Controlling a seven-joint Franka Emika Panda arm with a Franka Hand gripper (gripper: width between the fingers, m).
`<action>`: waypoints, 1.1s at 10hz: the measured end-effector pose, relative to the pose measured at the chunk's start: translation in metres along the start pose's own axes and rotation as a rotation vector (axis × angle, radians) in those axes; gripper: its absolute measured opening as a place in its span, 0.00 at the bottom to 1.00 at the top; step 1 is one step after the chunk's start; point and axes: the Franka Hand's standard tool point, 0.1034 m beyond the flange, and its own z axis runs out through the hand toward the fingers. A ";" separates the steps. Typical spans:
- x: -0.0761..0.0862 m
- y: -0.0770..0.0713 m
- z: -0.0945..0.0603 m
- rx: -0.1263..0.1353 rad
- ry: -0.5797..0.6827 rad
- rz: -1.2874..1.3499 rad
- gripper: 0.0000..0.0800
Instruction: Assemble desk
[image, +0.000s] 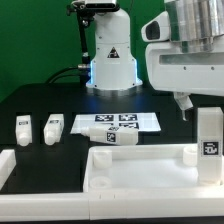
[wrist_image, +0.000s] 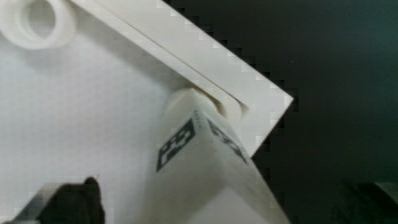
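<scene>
Exterior view: the gripper (image: 186, 103) hangs open and empty, just above an upright leg (image: 207, 135) standing on the tabletop (image: 130, 168) at its corner on the exterior view's right. Wrist view: the leg meets the tabletop's corner, and one finger (wrist_image: 71, 202) is clear of it.
</scene>
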 end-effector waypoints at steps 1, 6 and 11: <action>-0.002 0.000 0.001 -0.045 0.030 -0.214 0.81; -0.004 -0.004 0.004 -0.065 0.040 -0.387 0.48; -0.006 -0.004 0.006 -0.034 0.033 0.274 0.36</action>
